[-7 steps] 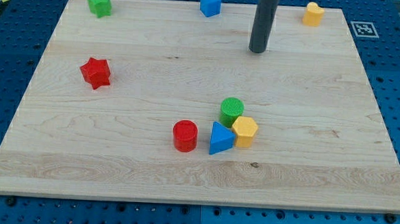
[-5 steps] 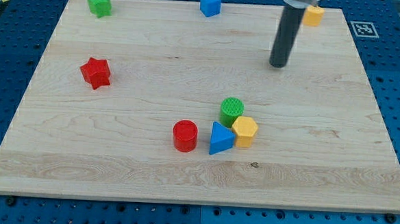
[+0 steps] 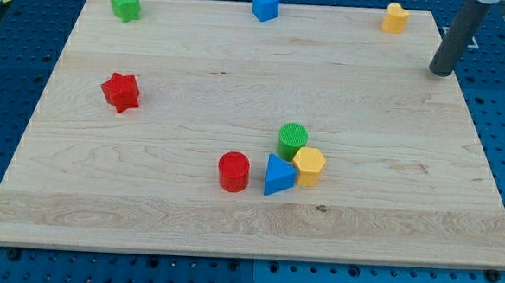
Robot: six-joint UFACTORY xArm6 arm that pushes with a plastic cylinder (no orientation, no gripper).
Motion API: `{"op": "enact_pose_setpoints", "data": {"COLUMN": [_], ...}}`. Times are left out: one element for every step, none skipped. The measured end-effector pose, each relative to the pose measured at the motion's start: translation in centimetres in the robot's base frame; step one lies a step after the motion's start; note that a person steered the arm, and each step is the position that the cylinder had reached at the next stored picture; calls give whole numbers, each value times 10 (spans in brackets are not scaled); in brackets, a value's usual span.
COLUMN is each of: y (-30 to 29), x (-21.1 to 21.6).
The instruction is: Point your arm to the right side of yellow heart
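The yellow heart [image 3: 396, 17] sits at the top right corner of the wooden board [image 3: 145, 205]. My tip [image 3: 442, 73] is at the board's right edge, to the right of the heart and lower in the view, well apart from it. The dark rod rises toward the view's top right.
A green star [image 3: 125, 5] and a blue block [image 3: 265, 4] lie along the top edge. A red star [image 3: 121, 92] is at the left. A green cylinder [image 3: 292, 139], yellow hexagon [image 3: 308, 166], blue triangle [image 3: 278, 175] and red cylinder [image 3: 233, 172] cluster near the bottom middle.
My tip has moved steadily to the view's right, from the top middle of the board to its right edge. No block has moved.
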State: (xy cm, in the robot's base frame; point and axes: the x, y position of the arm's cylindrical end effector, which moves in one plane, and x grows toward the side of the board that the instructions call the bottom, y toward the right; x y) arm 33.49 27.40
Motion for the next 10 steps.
{"op": "enact_pose_setpoints", "data": {"y": [0,4,28,45,53,33,15,-6,-10,-10], "x": [0,0,-2,-11,-51,-115,-143,-140,-139,-139]}}
